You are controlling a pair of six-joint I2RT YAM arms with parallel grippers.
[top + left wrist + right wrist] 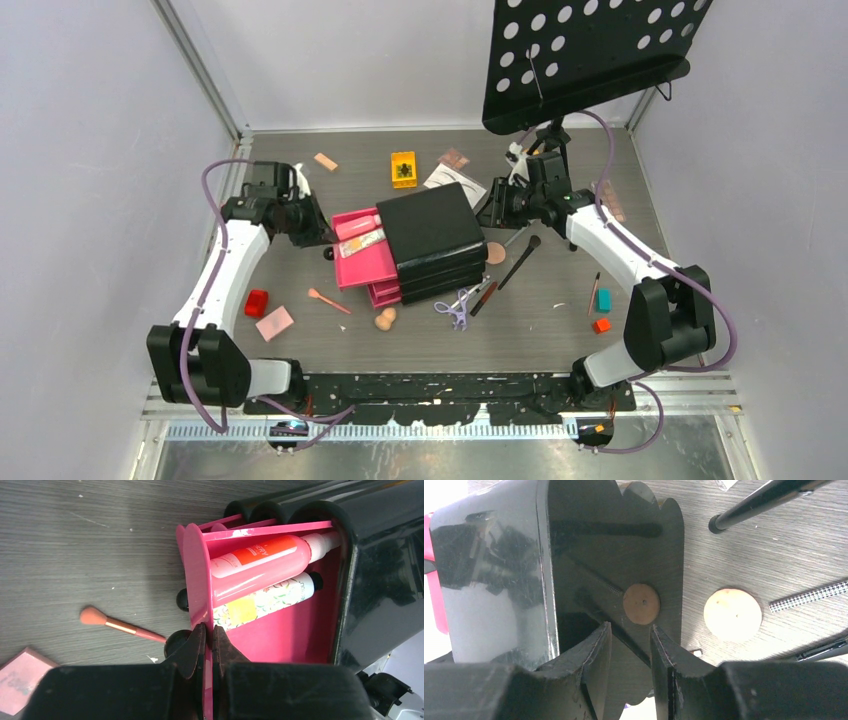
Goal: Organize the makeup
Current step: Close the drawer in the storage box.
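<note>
My left gripper (318, 232) is shut on the front panel of the open top pink drawer (365, 262) of the black chest (430, 225). In the left wrist view the gripper (209, 632) pinches the panel (195, 575). A pink tube (260, 562) and a patterned tube (265, 600) lie inside the drawer. My right gripper (492, 212) is at the chest's back right. In the right wrist view the gripper (630, 637) stands open and empty against the chest's dark rear panel (614, 540). Loose makeup lies around the chest: a small brush (328, 300), peach sponges (385, 319), lilac scissors (455, 308) and a black brush (520, 262).
A red block (256, 302) and a pink palette (274, 323) lie front left. A yellow box (403, 169), an eyebrow card (453, 179) and a peach block (325, 161) lie at the back. Teal (604, 299) and orange (601, 325) blocks lie right. The music stand (590, 55) overhangs the back right. A round puff (732, 615) lies beside the chest.
</note>
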